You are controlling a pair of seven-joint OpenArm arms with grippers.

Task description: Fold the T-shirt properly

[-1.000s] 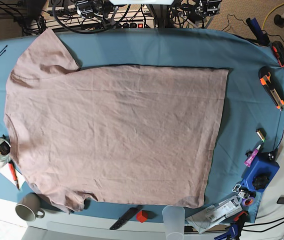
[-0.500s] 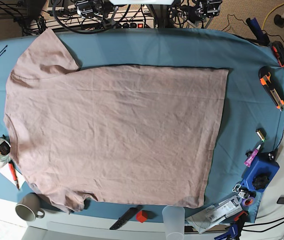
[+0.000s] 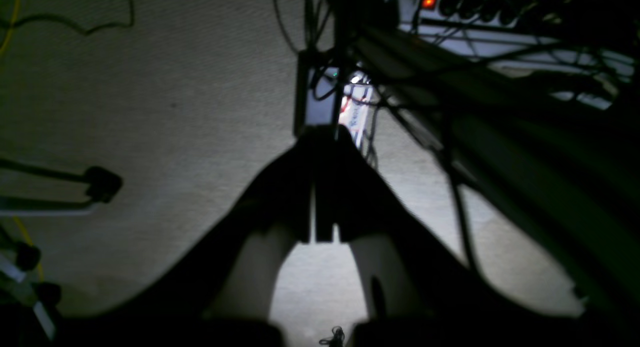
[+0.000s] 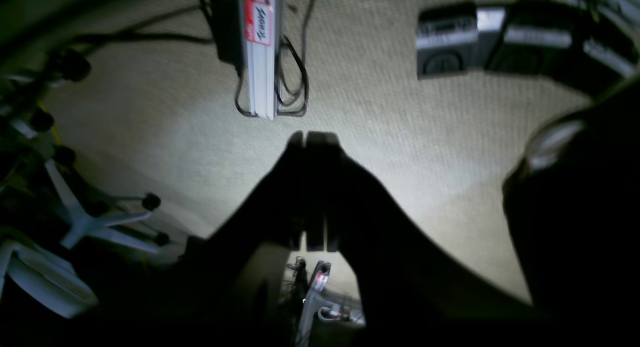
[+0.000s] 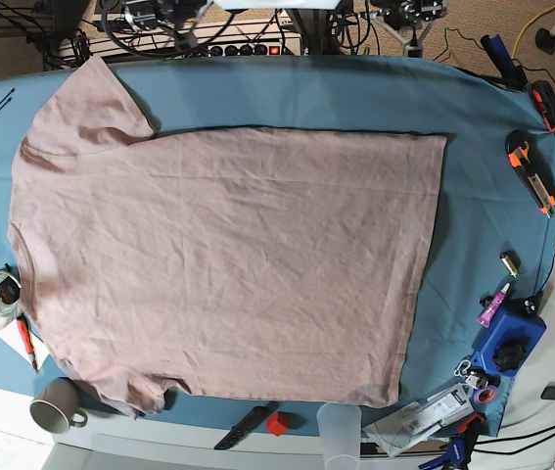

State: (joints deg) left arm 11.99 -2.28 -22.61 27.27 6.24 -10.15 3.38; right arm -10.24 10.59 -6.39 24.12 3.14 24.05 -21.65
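The T-shirt (image 5: pixel 228 259) is laid out flat on the teal-blue table cloth (image 5: pixel 473 166), collar end toward the base view's left edge and hem toward its right, one sleeve pointing at the far edge and the other bunched near the front edge. No fold has been made yet.

It's thin, limp cotton, so it should be treated as light and floppy: anything lifted will sag and drag the rest along, and the wrinkles can be expected to shift. Best grabbed by pinching at edges, probably the far sleeve or shoulder and the matching hem corner, so a long side can be carried over in one go.

Both claws are seen at the base view's top edge and in the dark wrist views: the left gripper (image 3: pixel 322 134) and the right gripper (image 4: pixel 313 137) are pressed fully together with nothing in them, hanging over the carpeted floor beyond the table, as far as can be made out in that gloom.

Clutter is kept to the borders: a mug (image 5: pixel 55 405) and a red-handled tool (image 5: pixel 26 340) just beside the near sleeve, a utility knife (image 5: pixel 531 168) and a blue box (image 5: pixel 512 341) well apart from the hem. The fabric itself is unobstructed.
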